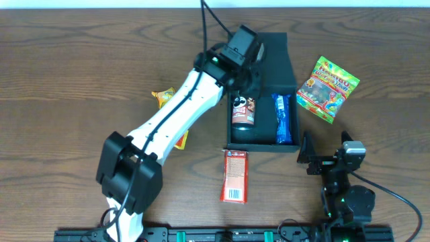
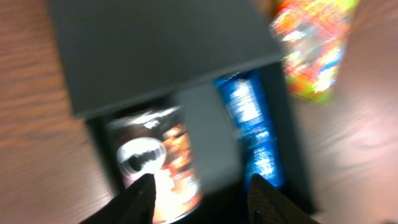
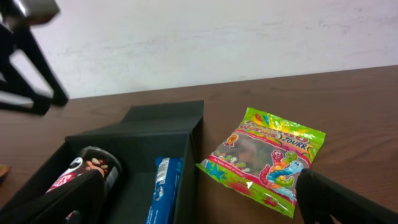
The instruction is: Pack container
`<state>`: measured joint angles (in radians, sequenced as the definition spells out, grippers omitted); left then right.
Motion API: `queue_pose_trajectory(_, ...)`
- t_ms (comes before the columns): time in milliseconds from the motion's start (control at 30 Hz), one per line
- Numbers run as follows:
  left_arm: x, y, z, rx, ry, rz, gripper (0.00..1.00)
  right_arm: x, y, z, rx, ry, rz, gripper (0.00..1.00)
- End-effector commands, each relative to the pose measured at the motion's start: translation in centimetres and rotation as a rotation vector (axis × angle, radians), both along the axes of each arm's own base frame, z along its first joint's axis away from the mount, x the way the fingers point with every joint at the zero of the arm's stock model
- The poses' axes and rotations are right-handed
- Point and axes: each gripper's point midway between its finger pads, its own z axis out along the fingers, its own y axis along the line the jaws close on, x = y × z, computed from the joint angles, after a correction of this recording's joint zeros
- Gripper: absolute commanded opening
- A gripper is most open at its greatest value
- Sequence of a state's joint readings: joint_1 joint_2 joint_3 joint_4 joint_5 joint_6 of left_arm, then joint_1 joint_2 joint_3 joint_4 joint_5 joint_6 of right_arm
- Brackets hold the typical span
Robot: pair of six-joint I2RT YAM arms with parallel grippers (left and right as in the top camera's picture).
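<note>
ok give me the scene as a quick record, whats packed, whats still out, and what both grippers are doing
container: lid flapped open
inside: dark can beside blue packet
outside: gummy bag, red packet, yellow packet (partly hidden)
left gripper: open, above the can
right gripper: open, empty, low beside the container, facing it and the gummy bag

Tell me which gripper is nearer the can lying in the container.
Left. The left gripper hovers open just over the can inside the container. The right gripper sits outside the container, off its near right corner, farther from the can.
</note>
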<state>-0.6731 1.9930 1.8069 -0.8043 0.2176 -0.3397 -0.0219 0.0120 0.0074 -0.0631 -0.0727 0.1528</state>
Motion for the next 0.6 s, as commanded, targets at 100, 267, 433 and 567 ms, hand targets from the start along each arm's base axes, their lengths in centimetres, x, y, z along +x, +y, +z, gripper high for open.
queue_pose_trajectory(100,1.1,1.9,-3.4,0.280,-0.123,-0.022,0.54,0.0,0.0,0.0,0.011,0.000,0.003,0.99)
queue_pose_trajectory(267,1.3,1.1,-6.9,0.298,-0.079,-0.040,0.50,0.0,0.0,0.0,0.011,0.000,0.003,0.99)
queue_pose_trajectory(433,2.2,0.3,-7.8,0.281,-0.101,-0.036,0.46,0.0,0.0,0.0,0.011,0.000,0.003,0.99)
queue_pose_trajectory(567,3.4,-0.2,-7.2,0.259,-0.152,-0.018,0.45,0.0,0.0,0.0,0.011,0.000,0.003,0.99)
